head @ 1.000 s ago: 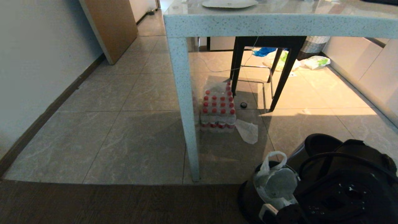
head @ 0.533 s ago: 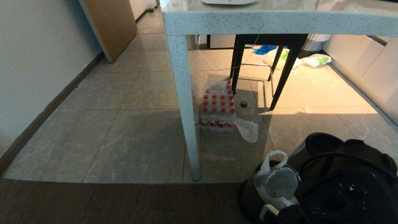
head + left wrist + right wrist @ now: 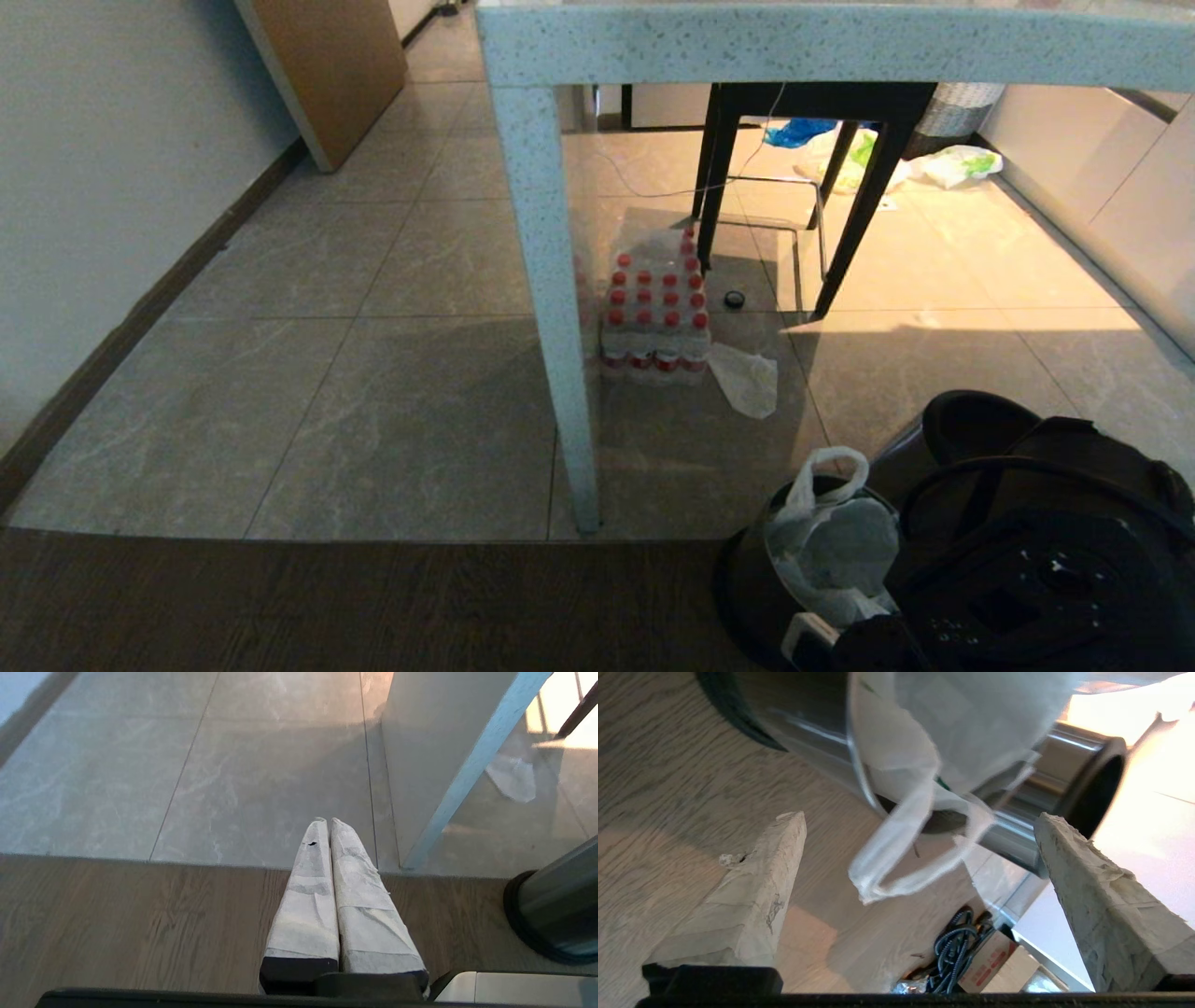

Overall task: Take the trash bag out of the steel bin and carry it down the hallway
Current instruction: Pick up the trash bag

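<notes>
The trash bag (image 3: 829,551), thin white plastic with loop handles, sits in the steel bin (image 3: 747,588) at the lower right of the head view, on the wood floor. My right arm (image 3: 1036,588) hangs just right of the bin. In the right wrist view the right gripper (image 3: 920,819) is open, its taped fingers (image 3: 756,882) wide apart. One bag handle (image 3: 896,858) hangs in the gap between them, touching neither. The bin's steel wall (image 3: 808,723) lies behind it. My left gripper (image 3: 327,822) is shut on nothing above the wood floor. The hallway tiles (image 3: 373,280) stretch ahead.
A speckled table leg (image 3: 553,308) stands left of the bin. Under the table are a pack of red-capped bottles (image 3: 653,317), a clear plastic scrap (image 3: 747,378) and black chair legs (image 3: 851,224). A second steel cylinder (image 3: 1083,779) lies beside the bin. A box of cables (image 3: 971,956) sits nearby.
The whole head view has shifted a little, so the camera moved. The table edge now sits higher in the picture. Bag, bin and right arm look unmoved.
</notes>
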